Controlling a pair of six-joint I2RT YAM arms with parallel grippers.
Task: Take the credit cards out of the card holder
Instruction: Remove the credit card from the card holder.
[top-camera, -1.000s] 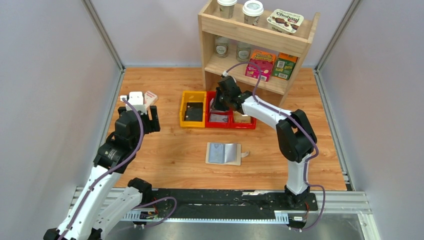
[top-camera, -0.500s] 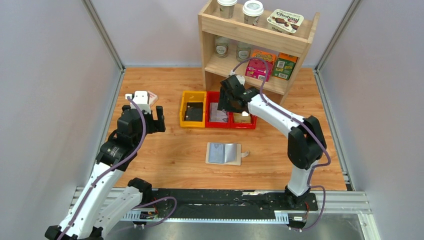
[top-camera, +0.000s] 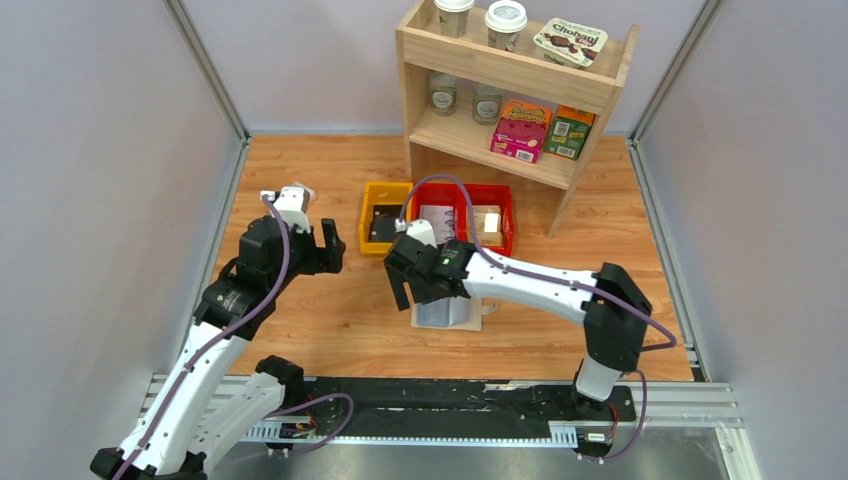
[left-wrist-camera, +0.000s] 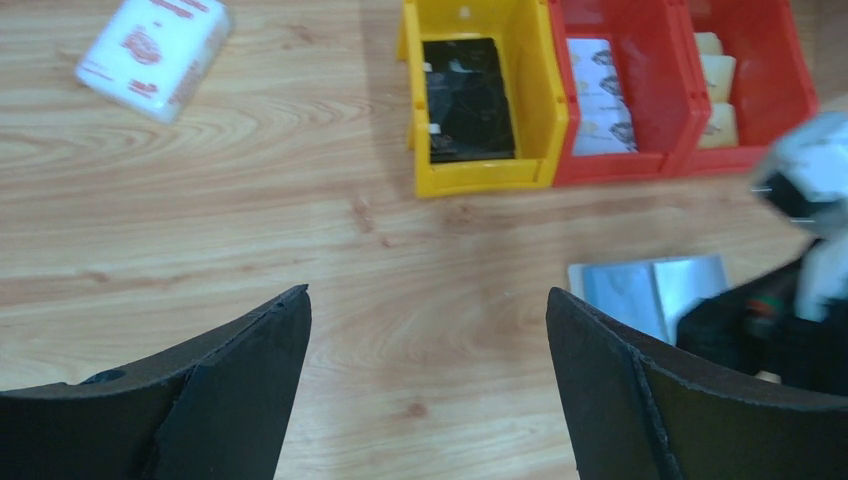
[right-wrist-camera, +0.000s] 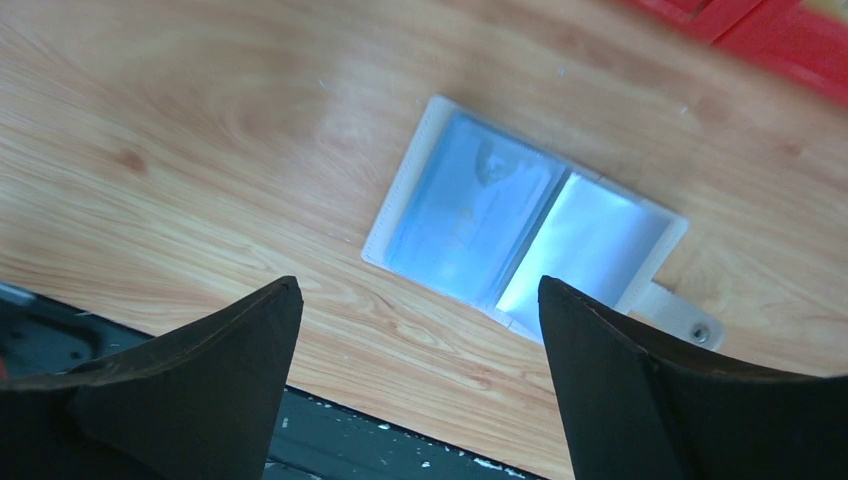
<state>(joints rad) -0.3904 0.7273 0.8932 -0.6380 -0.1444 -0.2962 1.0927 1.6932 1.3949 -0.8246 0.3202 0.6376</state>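
Note:
The card holder (right-wrist-camera: 640, 225) lies open on the wood table, blue-grey lining up, snap tab at its right. A silver-grey credit card (right-wrist-camera: 470, 205) with faint print sits in its left pocket. My right gripper (right-wrist-camera: 420, 285) hovers open and empty just above the holder's near edge; in the top view the right gripper (top-camera: 412, 292) covers part of the card holder (top-camera: 455, 314). More credit cards (left-wrist-camera: 598, 95) lie in the middle red bin (top-camera: 440, 187). My left gripper (left-wrist-camera: 428, 295) is open and empty over bare wood, left of the card holder (left-wrist-camera: 650, 290).
A yellow bin (left-wrist-camera: 480, 175) with black blocks sits left of two red bins; the right red bin (left-wrist-camera: 790, 100) holds tan blocks. A white-and-red small box (left-wrist-camera: 155, 45) lies at the far left. A wooden shelf (top-camera: 500, 70) with cups and boxes stands behind.
My right gripper has left the red bins, swung back toward the near side over the card holder, and opened. My left gripper has shifted right toward the table's middle.

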